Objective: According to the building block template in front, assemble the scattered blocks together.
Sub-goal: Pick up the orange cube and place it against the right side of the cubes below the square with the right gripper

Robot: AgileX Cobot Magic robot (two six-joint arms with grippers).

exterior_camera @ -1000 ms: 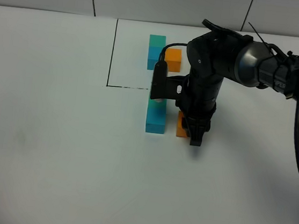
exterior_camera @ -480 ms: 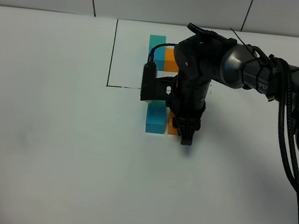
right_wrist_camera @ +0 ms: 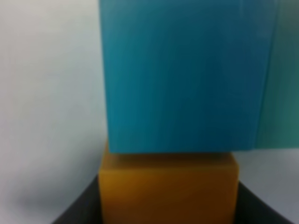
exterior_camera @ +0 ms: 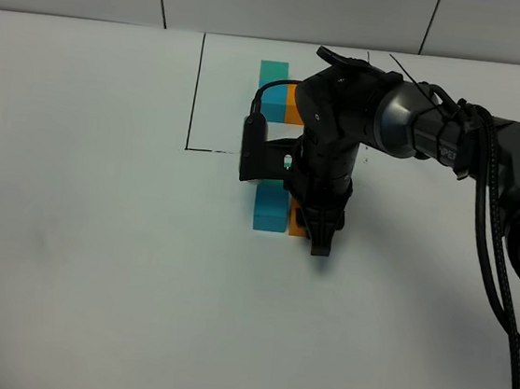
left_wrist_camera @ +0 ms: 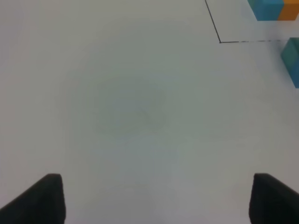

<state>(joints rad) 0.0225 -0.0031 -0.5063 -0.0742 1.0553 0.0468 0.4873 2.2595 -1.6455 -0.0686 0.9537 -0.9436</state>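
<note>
My right gripper [exterior_camera: 319, 241] is shut on the loose orange cube [exterior_camera: 296, 225], low over the table, just below the black frame. In the right wrist view the orange cube [right_wrist_camera: 168, 189] sits between the dark fingers and is close to the side of the loose blue cube [right_wrist_camera: 182, 79], with the loose teal cube [right_wrist_camera: 282, 74] beside the blue one. The loose blue cube [exterior_camera: 269, 210] lies left of the gripper. The template cubes [exterior_camera: 274, 72] sit inside the drawn black frame [exterior_camera: 196, 93], partly hidden by the arm. My left gripper [left_wrist_camera: 159, 200] is open and empty over bare table.
The white table [exterior_camera: 93, 260] is bare to the left and front. The right arm's cables [exterior_camera: 499, 278] hang at the right. The left wrist view shows the frame corner [left_wrist_camera: 220, 42], the template's blue cube [left_wrist_camera: 266, 8] and the loose teal cube [left_wrist_camera: 292, 53] at its edge.
My right gripper has moved left with the orange cube in it, bringing it closer to the blue cube. The blue and teal cubes have not moved.
</note>
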